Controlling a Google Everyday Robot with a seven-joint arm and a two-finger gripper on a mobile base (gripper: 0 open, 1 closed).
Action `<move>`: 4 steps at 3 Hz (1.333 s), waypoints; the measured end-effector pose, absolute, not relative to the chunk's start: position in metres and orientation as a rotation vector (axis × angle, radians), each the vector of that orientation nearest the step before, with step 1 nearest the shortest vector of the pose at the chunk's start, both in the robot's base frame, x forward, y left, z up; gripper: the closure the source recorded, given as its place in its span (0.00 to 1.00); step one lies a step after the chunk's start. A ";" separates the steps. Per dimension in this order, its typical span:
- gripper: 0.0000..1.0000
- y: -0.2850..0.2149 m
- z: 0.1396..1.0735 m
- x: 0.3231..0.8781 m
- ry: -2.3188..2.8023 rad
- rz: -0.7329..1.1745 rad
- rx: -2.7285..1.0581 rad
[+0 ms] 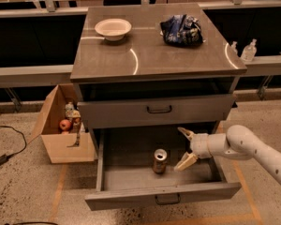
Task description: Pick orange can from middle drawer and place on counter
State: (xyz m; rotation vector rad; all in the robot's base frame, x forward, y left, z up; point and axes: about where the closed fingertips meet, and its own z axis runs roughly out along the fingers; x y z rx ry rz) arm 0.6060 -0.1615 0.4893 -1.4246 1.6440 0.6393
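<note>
While orange can (159, 161) stands in middle drawer (131, 198), end effector (183, 147) splayed beside it, bowl (113, 28), snack bag (181, 30) on counter (150, 60)

lab — speckled floor (23, 191), tape lines (57, 193), metal cabinet (131, 114) | hand (179, 149) — in middle drawer (131, 199)

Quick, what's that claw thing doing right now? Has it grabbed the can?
Gripper: open, holding nothing; it hangs in the middle drawer beside the orange can.
</note>
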 end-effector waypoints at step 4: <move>0.00 -0.099 0.451 0.613 1.549 0.852 -1.425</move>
